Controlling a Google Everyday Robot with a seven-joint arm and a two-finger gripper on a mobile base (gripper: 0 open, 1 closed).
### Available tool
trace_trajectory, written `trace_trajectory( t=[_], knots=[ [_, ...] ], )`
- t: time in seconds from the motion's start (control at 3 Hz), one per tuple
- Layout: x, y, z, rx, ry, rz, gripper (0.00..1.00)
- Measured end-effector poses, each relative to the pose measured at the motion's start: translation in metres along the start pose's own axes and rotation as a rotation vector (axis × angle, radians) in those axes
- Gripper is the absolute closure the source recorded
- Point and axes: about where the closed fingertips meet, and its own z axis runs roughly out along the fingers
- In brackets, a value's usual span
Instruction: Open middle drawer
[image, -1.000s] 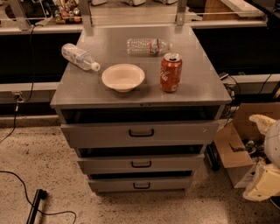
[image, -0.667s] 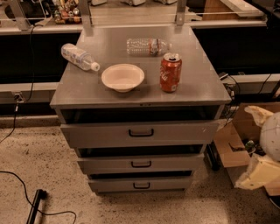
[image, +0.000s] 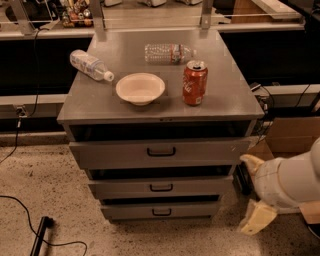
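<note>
Jaws spread apart and holding nothing, the robot's gripper (image: 245, 195) hangs low beside the cabinet's right front corner. It is about level with the middle drawer (image: 210, 188) but off to its side and not touching it. One cream finger (image: 251, 162) sits high and the other rides near the floor.

The drawer lies between a taller front above and a slimmer front below, with a dark gap showing over its top edge. Its small black loop handle (image: 161, 188), centred on the front, looks the natural place to take hold: a rigid bar with room for a fingertip behind it. Made of grey sheet metal, the drawer should be stiff and slide straight out, neither fragile nor soft. Its load, and so its weight, cannot be seen. A pull square to the front seems safest, since a sideways tug could slip off so slim a loop.

On the cabinet top (image: 225, 95) stand a white bowl (image: 140, 88) and a red soda can (image: 195, 83), with one plastic bottle (image: 90, 65) lying at the left and a second bottle (image: 167, 51) at the back.

Since a second ago, the gripper has swung in from the right edge toward the cabinet. The drawers and the items on top are unchanged.
</note>
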Motion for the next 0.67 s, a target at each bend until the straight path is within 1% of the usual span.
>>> trace_trajectory(
  t=[0.33,0.67],
  knots=[
    [-0.0097,0.0203,0.0458,0.023,-0.148,-0.01,0.0],
    [-0.0128,0.0193,0.0453,0.048,-0.171,-0.057,0.0]
  ],
)
